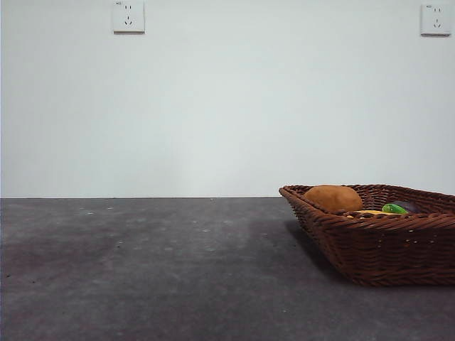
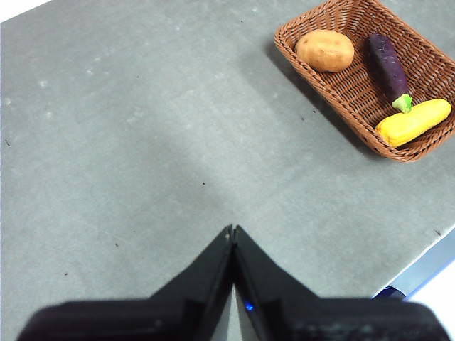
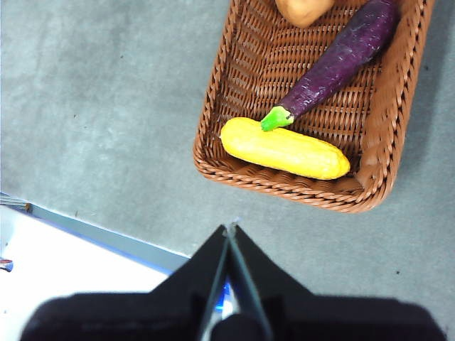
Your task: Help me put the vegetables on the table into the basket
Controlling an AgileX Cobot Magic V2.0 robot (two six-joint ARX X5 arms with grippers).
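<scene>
The brown wicker basket stands on the dark grey table at the right. Inside it lie the brown potato, the dark purple eggplant with its green stem, and the yellow corn cob. The right wrist view shows the corn cob and eggplant inside the basket, with the potato cut off at the frame edge. My left gripper is shut, holding nothing, high above bare table. My right gripper is shut and empty, above the table's edge near the basket.
Two wall sockets sit high on the white wall behind. The table's edge runs close to the basket's short end, with a white floor area beyond it. The table edge also shows in the left wrist view.
</scene>
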